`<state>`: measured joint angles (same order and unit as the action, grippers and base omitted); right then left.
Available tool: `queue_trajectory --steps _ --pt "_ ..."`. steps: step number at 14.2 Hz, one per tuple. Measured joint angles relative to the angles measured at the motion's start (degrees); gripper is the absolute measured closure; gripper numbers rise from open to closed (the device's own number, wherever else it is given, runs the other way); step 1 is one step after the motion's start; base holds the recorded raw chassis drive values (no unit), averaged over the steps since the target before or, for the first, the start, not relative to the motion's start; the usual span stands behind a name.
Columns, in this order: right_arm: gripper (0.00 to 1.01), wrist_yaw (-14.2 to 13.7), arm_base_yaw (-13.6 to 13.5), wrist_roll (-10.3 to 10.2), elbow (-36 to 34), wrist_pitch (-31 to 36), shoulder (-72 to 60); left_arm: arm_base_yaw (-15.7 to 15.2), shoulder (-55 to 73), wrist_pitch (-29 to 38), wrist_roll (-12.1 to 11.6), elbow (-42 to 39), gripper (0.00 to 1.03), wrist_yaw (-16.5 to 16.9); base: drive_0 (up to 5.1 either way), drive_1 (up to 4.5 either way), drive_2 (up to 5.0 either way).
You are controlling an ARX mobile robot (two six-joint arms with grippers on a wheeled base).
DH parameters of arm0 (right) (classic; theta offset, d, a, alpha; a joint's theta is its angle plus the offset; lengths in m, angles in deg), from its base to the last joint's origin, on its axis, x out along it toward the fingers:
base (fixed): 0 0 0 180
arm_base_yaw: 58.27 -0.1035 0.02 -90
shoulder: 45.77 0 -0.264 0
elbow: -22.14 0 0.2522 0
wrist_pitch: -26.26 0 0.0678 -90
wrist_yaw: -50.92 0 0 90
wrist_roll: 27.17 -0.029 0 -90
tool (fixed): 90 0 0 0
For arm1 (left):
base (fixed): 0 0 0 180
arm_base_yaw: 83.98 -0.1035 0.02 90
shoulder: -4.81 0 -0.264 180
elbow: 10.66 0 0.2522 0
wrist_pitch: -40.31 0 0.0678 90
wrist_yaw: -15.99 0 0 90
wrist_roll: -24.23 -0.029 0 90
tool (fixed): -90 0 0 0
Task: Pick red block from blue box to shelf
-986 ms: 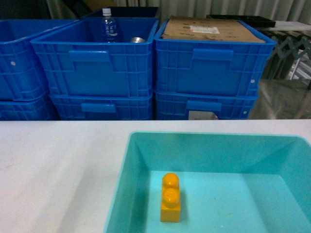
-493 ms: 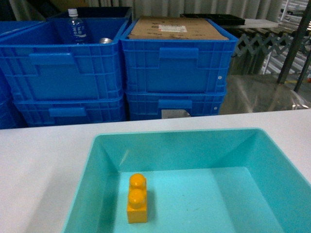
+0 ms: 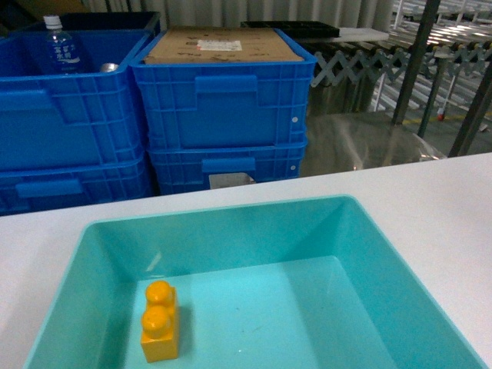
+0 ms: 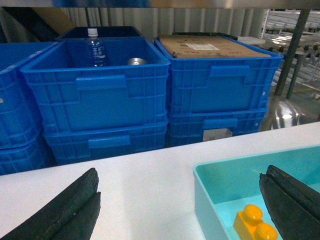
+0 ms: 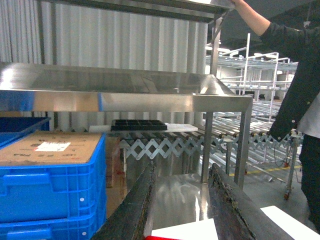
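Observation:
The blue box [image 3: 374, 235] lies on the white table just below the head camera and holds only a yellow-orange two-stud brick [image 3: 159, 323]. No gripper shows in the head view. My left gripper [image 4: 181, 170] is open, one finger over the table and the other over the blue box [image 4: 206, 176]. My right gripper [image 5: 182, 167] points at the shelf [image 5: 125, 92], its fingers close together. A sliver of the red block [image 5: 152, 238] shows between them at the frame's bottom edge. The white table edge lies below the fingers.
Stacked dark blue crates [image 3: 223, 100] stand behind the table, one topped with cardboard, one holding a water bottle [image 3: 60, 48]. The shelf's lower steel tier [image 3: 361, 142] lies to their right. A person in black [image 5: 295, 90] stands at the right by the shelf upright.
The head view has swung right: the turquoise box, the yellow brick and the crates have slid left in the picture, and the steel tier and racks at the right have come into view.

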<state>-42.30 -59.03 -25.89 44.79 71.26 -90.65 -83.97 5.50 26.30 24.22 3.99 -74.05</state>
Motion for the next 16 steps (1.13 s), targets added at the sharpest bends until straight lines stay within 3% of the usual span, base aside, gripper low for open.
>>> queue_trajectory --steps 16 --pt "0.74 0.0 0.0 0.0 0.0 0.0 0.0 0.0 0.0 0.0 0.0 0.0 0.05 0.0 -1.5 -1.49 -1.5"
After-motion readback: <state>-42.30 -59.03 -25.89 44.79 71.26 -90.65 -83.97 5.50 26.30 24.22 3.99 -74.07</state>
